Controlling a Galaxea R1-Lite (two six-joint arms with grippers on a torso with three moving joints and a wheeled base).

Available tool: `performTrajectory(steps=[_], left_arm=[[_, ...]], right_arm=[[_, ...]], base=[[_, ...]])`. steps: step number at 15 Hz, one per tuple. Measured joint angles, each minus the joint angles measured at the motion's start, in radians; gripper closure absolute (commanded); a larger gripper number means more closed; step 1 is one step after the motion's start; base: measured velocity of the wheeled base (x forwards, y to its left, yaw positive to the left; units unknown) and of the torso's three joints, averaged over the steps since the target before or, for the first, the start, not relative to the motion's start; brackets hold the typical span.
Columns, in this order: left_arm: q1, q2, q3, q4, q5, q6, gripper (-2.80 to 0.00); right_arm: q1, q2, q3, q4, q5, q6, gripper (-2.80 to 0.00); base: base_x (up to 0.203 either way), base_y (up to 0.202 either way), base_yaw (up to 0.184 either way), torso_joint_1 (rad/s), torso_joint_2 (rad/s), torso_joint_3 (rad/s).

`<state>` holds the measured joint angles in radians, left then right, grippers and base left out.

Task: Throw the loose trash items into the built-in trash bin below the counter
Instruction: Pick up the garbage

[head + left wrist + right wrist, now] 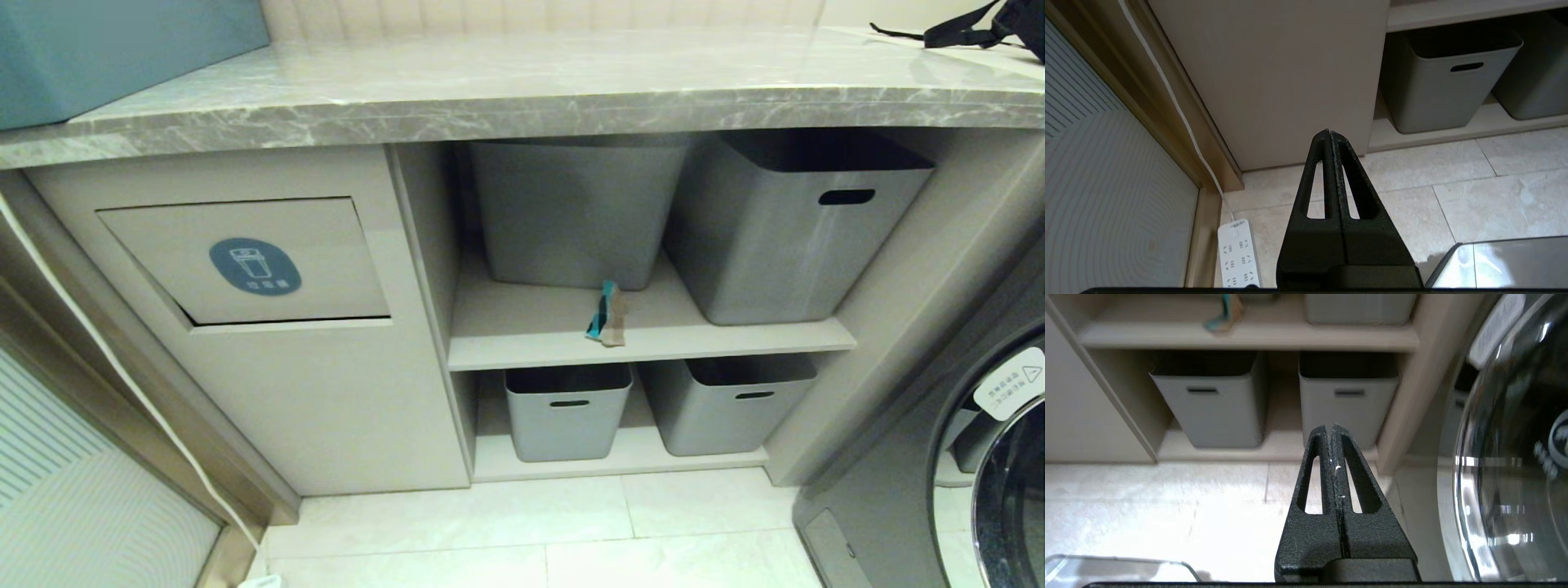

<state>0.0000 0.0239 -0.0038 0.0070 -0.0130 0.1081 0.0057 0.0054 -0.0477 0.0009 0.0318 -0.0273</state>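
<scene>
One teal-printed cardboard scrap [606,314] stands on the upper open shelf [531,331], just in front of a grey tub [571,208] and to the right of the built-in trash bin [253,261], whose flap sits under the counter [522,90]. Neither arm shows in the head view. The left gripper [1329,132] hangs low over the tiled floor, fingers pressed together and empty, facing the plain cabinet front below the flap. The right gripper [1330,426], likewise pinched together on nothing, points at the lower tubs [1347,396], with the scrap on the shelf above, well apart from it.
</scene>
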Motion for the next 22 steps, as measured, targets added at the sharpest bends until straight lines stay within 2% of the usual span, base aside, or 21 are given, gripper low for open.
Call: performTrajectory(steps=[3, 5, 7, 9, 12, 17, 19, 22], left_arm=[[0.001, -0.021, 0.000, 0.003, -0.002, -0.002, 0.00], [0.002, -0.024, 0.001, -0.002, 0.000, -0.004, 0.00], [0.002, -0.025, 0.002, -0.003, 0.002, -0.008, 0.00], [0.001, -0.026, 0.002, -0.004, 0.004, -0.020, 0.00], [0.001, -0.026, 0.003, -0.006, 0.013, -0.095, 0.00], [0.001, -0.026, 0.002, -0.007, 0.014, -0.104, 0.00], [0.001, -0.026, 0.002, -0.007, 0.014, -0.104, 0.00], [0.001, -0.026, 0.002, -0.007, 0.014, -0.104, 0.00]], right_arm=[[-0.001, 0.125, -0.160, 0.023, 0.026, 0.005, 0.00], [-0.001, 0.312, -0.270, 0.001, 0.050, 0.023, 0.00], [0.001, 0.558, -0.353, -0.081, 0.074, 0.033, 0.00], [0.024, 0.819, -0.403, -0.213, 0.091, 0.034, 0.00], [0.118, 1.185, -0.444, -0.449, 0.104, 0.042, 0.00], [0.271, 1.691, -0.515, -0.891, 0.102, 0.092, 0.00], [0.304, 1.873, -0.646, -1.078, 0.096, 0.114, 0.00], [0.327, 2.088, -0.890, -1.220, 0.090, 0.123, 0.00]], base=[[0.000, 0.000, 0.000, 0.000, 0.00, 0.000], [0.000, 0.000, 0.000, 0.000, 0.00, 0.000], [0.000, 0.000, 0.000, 0.000, 0.00, 0.000], [0.000, 0.000, 0.000, 0.000, 0.00, 0.000], [0.000, 0.000, 0.000, 0.000, 0.00, 0.000], [0.000, 0.000, 0.000, 0.000, 0.00, 0.000], [0.000, 0.000, 0.000, 0.000, 0.00, 0.000], [0.000, 0.000, 0.000, 0.000, 0.00, 0.000]])
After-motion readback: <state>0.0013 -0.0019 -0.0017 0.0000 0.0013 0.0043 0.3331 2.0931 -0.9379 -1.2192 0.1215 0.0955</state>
